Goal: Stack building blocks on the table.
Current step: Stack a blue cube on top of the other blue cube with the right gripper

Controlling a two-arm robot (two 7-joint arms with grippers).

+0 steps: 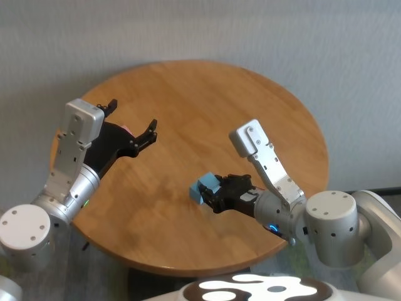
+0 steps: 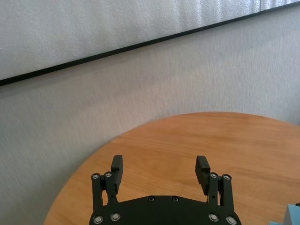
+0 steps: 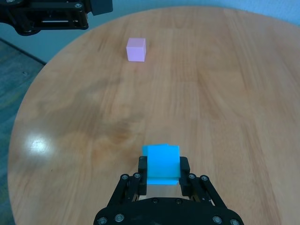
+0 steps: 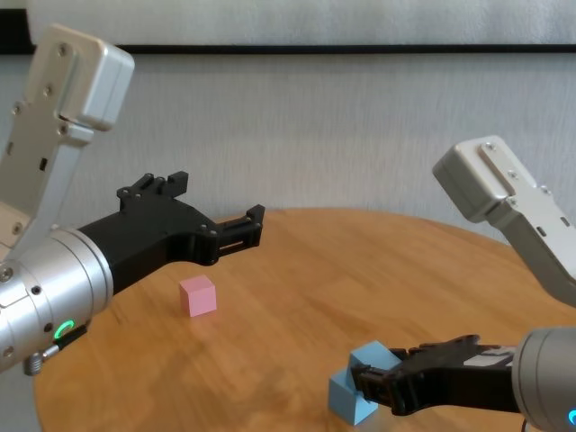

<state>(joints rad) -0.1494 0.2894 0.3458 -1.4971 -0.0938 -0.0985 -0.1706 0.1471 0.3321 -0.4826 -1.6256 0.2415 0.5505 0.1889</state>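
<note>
Blocks first: one light blue cube sits pinched between the right gripper fingers, low over the round wooden table at about six o'clock on its top, nearer the middle than the edge. In the chest view this held cube is tilted and touches a second light blue cube that lies on the wood just below and beside it; whether the upper one rests squarely on the lower cannot be told. From the head view the pair reads as one blue shape at the tip of the black claw, and the right wrist view shows the jaws pressed against the two sides of the blue cube, with a sliver of blue behind it.

Pink cube stands alone, flat on the table, at about ten o'clock, well apart from the blue ones. In the head view only a small pink edge of it shows beside the left gripper's black body.

Left gripper hovers above the table's nine o'clock side, its fingers spread wide with nothing between them, pointing across the wood toward the far edge. It hangs over the pink cube without touching it, clear in the chest view
</note>
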